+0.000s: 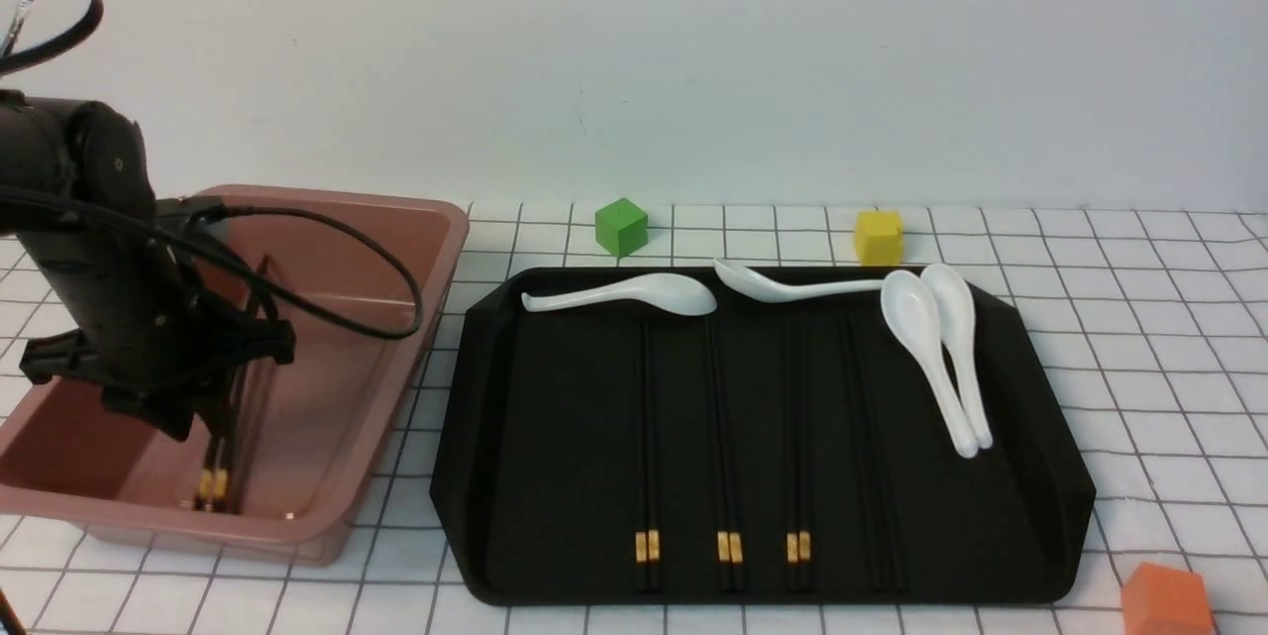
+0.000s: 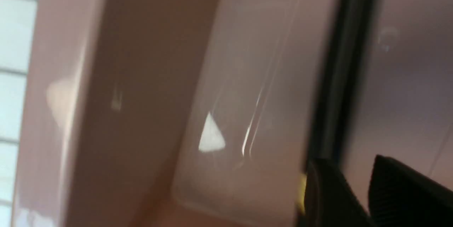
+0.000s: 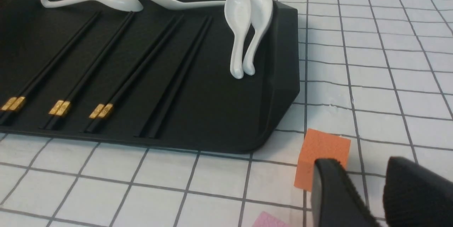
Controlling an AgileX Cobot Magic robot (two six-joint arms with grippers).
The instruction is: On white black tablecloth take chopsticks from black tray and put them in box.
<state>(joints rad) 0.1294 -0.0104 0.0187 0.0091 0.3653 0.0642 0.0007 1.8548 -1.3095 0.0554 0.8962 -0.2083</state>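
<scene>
Pinch the chopsticks (image 1: 654,544) near the middle, likely light, stiff and slippery, with left gripper (image 2: 348,163) and right gripper (image 3: 359,161) jaws both apart.

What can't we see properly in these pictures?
- Front view: the left hand hides part of the chopsticks in the pink bin.
- Front view: the orange block is cut off by the bottom edge.
- Left wrist view: blur hides the gold bands' pattern.
- Right wrist view: the edge cuts off the pink thing.
</scene>
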